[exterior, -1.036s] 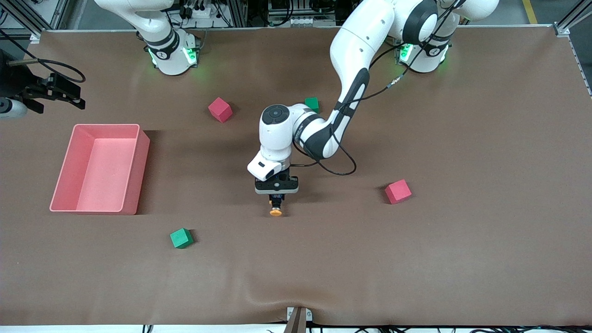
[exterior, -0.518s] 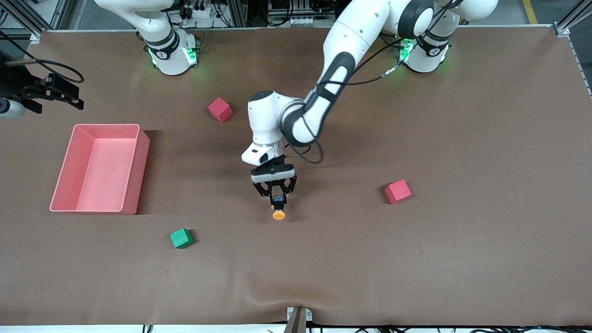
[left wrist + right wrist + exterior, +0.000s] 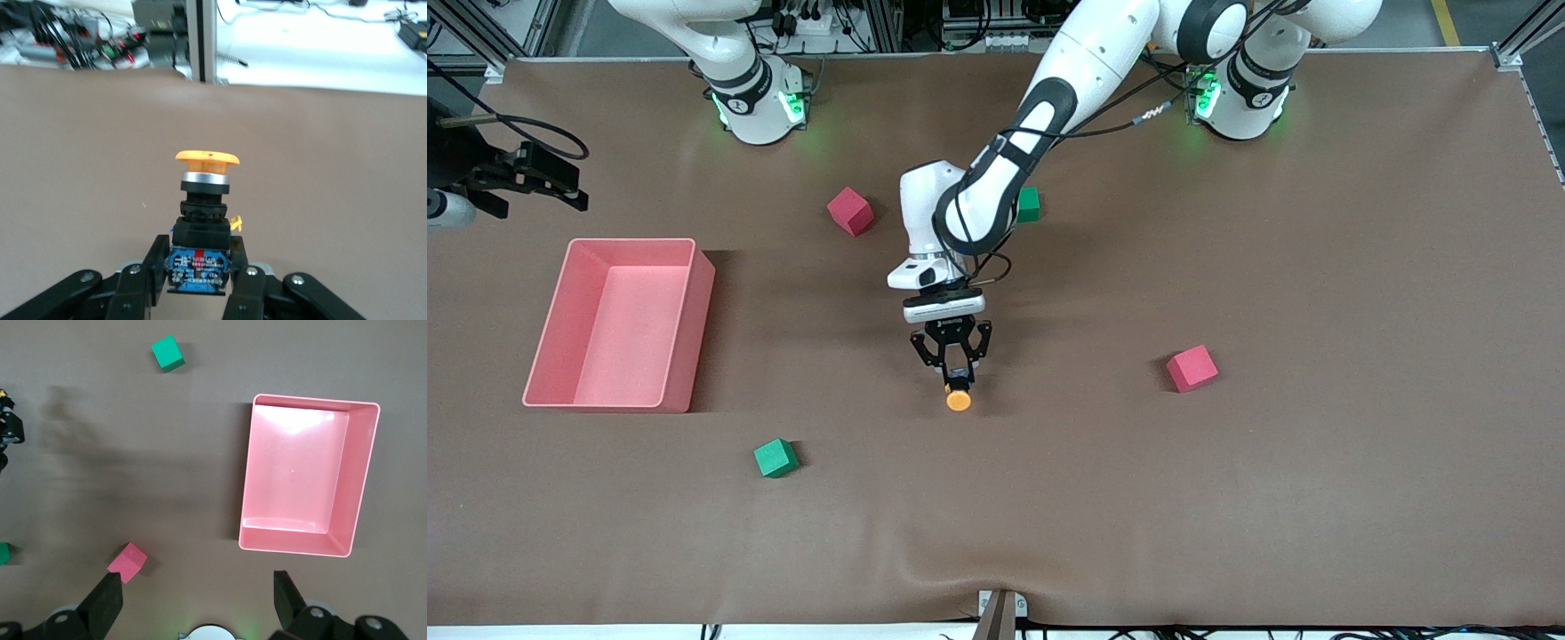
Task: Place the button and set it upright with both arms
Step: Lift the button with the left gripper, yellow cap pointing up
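button (image 3: 958, 398): held over the middle of the worktop (image 3: 1316, 498), orange cap pointing toward the front camera, black body and bluish-grey end caught in the left gripper; in the left wrist view (image 3: 203, 220) the cap leads away from the fingers.
left gripper (image 3: 955, 372): fingers (image 3: 152, 270) pinching the button's body from both sides, hanging over the worktop's centre.
left arm (image 3: 1040, 116): reaches from its green-lit base at the table's back edge down to mid-table.
right gripper (image 3: 197, 603): fingers (image 3: 103, 605) spread apart with nothing between them, high over the right arm's end of the worktop; this arm waits.
pink bin (image 3: 618, 324): on the worktop toward the right arm's end.
red cubes: one (image 3: 850, 211) near the left arm's wrist, one (image 3: 1192, 368) toward the left arm's end.
green cubes: one (image 3: 775, 458) nearer the front camera than the bin, one (image 3: 1029, 204) partly hidden by the left arm.
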### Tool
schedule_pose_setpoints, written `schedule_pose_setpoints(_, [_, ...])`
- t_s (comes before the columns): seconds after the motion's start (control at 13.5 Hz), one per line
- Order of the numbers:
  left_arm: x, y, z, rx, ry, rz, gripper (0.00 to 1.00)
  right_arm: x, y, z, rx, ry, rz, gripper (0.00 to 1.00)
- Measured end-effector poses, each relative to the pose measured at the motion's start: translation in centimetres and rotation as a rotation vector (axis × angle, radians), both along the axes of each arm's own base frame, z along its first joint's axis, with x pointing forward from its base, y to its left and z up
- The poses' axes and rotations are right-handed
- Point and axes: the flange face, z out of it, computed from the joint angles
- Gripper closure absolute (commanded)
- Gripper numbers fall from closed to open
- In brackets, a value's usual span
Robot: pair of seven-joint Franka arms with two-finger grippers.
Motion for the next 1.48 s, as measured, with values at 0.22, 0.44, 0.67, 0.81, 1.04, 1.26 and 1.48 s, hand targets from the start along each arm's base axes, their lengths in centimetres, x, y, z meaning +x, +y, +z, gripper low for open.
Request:
schedule_pose_setpoints(0.22, [0.3, 0.4, 1.5, 0.035, -0.066, 0.05, 0.98, 0.0, 0.0, -0.1, 0.0, 0.001, 0.0, 0.0])
schedule_pose_setpoints(0.44, [0.8, 1.1, 1.9, 0.036, -0.116, 0.101, 0.98, 0.0, 0.0, -0.2, 0.0, 0.004, 0.0, 0.0])
schedule_pose_setpoints(0.67, [-0.1, 1.6, 0.2, -0.013, -0.148, 0.147, 0.98, 0.0, 0.0, -0.3, 0.0, 0.007, 0.0, 0.0])
schedule_pose_setpoints(0.81, [-1.9, 1.6, -1.8, -0.04, -0.179, 0.156, 0.98, 0.0, 0.0, -0.4, 0.0, 0.008, 0.0, 0.0])
schedule_pose_setpoints(1.04, [-3.7, 2.6, -4.4, -0.025, -0.241, 0.151, 0.97, 0.0, 0.0, -0.5, 0.0, 0.011, 0.0, 0.0])
schedule_pose_setpoints(1.26, [-3.9, 3.3, -5.4, -0.03, -0.293, 0.146, 0.96, 0.0, 0.0, -0.6, 0.0, 0.013, 0.0, 0.0])
schedule_pose_setpoints(1.48, [-4.0, 3.6, -6.2, -0.035, -0.318, 0.136, 0.96, 0.0, 0.0, -0.6, 0.0, 0.013, 0.001, 0.0])
